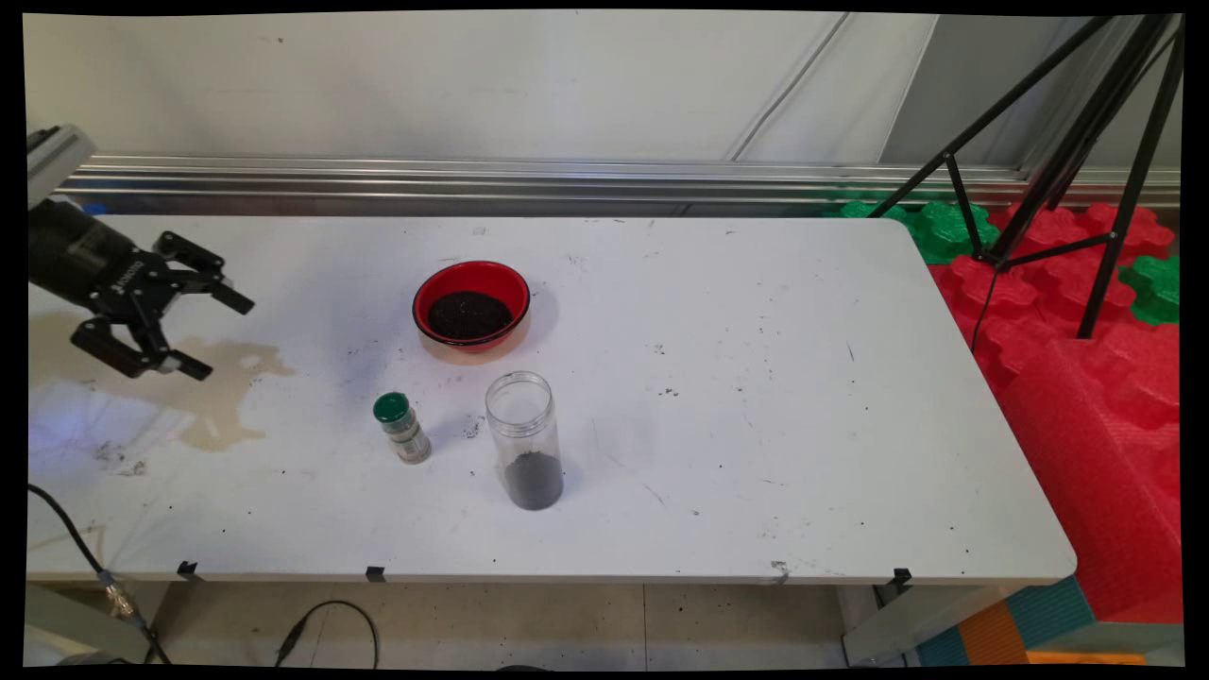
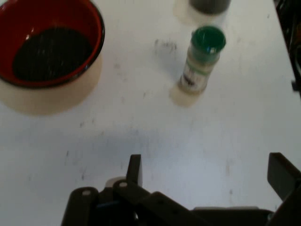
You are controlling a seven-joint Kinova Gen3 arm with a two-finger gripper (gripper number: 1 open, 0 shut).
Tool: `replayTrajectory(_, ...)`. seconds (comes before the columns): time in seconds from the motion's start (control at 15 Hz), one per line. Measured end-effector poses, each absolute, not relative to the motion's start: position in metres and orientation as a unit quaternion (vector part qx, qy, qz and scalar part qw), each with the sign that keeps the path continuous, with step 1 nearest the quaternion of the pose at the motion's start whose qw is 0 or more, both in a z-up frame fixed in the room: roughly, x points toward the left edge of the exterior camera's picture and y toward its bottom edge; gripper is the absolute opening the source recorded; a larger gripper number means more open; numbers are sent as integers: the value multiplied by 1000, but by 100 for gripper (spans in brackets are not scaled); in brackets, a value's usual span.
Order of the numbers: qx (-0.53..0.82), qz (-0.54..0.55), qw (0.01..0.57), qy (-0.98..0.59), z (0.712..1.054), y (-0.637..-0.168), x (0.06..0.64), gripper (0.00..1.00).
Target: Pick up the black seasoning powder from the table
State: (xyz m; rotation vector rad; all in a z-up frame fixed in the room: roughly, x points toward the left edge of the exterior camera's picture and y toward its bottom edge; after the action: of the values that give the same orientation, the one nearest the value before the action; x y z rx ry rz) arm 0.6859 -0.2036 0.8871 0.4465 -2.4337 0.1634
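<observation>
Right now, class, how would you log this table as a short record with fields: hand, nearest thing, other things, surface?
hand: black hand, open, empty, above the table's left end
nearest thing: small green-capped bottle, upright, apart from the hand
other things: red bowl holding dark grains; clear jar, lidless, dark grains at its bottom
surface: white table, tan shadow under the hand

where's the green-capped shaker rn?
Main view: the green-capped shaker stands upright left of centre, just left of the clear jar and nearer the camera than the red bowl, apart from both.
</observation>
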Motion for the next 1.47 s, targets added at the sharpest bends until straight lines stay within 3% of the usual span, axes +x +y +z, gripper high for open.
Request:
replayTrajectory(0.67,173,50,360,-915,881,-223,603,100)
replayTrajectory(1.47,158,44,393,-905,844,-244,532,100)
